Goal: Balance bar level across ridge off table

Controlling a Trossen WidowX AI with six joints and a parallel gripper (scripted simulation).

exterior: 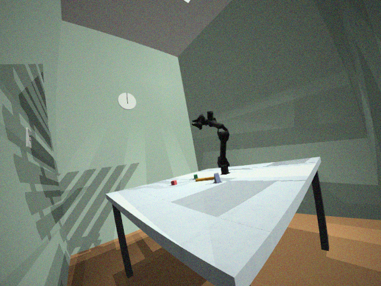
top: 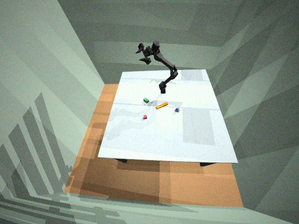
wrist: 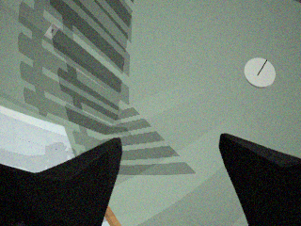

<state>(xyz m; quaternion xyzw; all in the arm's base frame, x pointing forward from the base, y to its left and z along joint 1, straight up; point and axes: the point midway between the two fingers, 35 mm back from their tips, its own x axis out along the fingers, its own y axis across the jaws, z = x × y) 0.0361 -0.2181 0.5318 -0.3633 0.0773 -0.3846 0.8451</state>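
Note:
The orange bar (top: 161, 105) (exterior: 204, 179) lies on the white table (top: 145, 144) (exterior: 190, 212), slightly diagonal in the top view. The small blue-grey ridge (top: 177, 110) (exterior: 217, 177) stands on the table to the right of the bar, with a gap between them in the top view. Nothing rests on the ridge. My gripper (top: 138, 55) (exterior: 193, 123) (wrist: 171, 143) is open and empty, raised high above the table and well away from the bar. The bar and ridge are out of the wrist view.
A green block (top: 145, 100) (exterior: 195, 176) lies to the left of the bar, near its far side. A red cube (top: 145, 116) (exterior: 174, 182) lies to the left, nearer the front in the top view. The arm's base stands behind the bar.

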